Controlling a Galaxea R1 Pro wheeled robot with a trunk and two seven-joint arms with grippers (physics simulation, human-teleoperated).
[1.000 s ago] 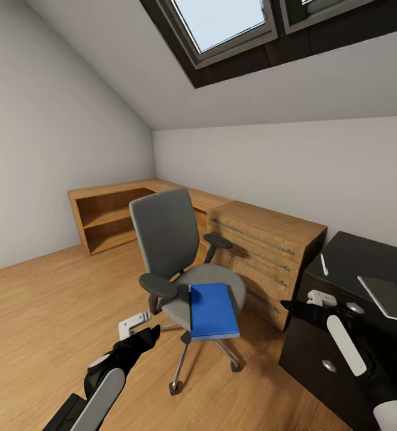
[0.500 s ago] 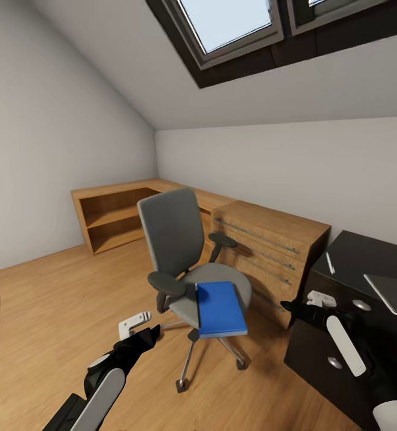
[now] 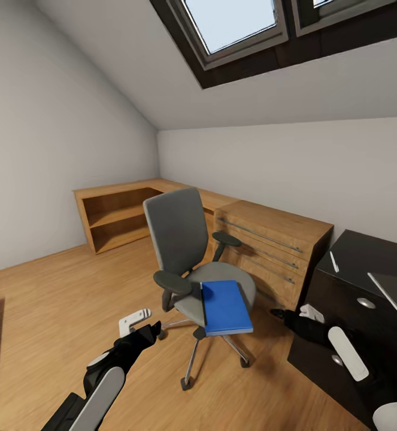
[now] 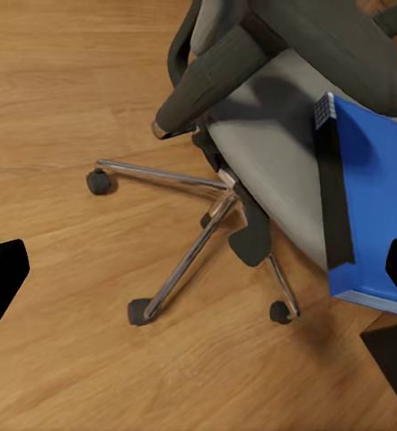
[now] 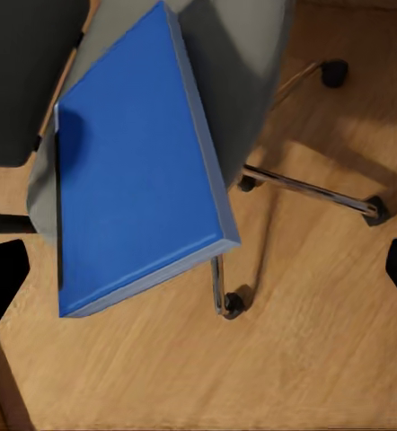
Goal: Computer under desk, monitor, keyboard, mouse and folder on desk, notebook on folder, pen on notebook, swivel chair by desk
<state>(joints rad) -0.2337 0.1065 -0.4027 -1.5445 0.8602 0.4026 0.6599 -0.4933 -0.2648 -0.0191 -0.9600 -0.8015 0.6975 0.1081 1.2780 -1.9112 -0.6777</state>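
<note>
Folder [image 3: 225, 306] unmoved on swivel chair [image 3: 189, 257]; left hand [image 3: 143, 335] and right hand [image 3: 285, 316] both spread open, empty; dark tabletop [image 3: 366, 257] placements outstanding.

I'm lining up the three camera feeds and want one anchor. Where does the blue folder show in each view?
Head view: the blue folder lies on the front of the swivel chair's seat, right of centre.
Left wrist view: the folder is at the right edge, overhanging the seat.
Right wrist view: the folder spans the upper left and middle.
Shared landmark: the chair's chrome star base.
</note>
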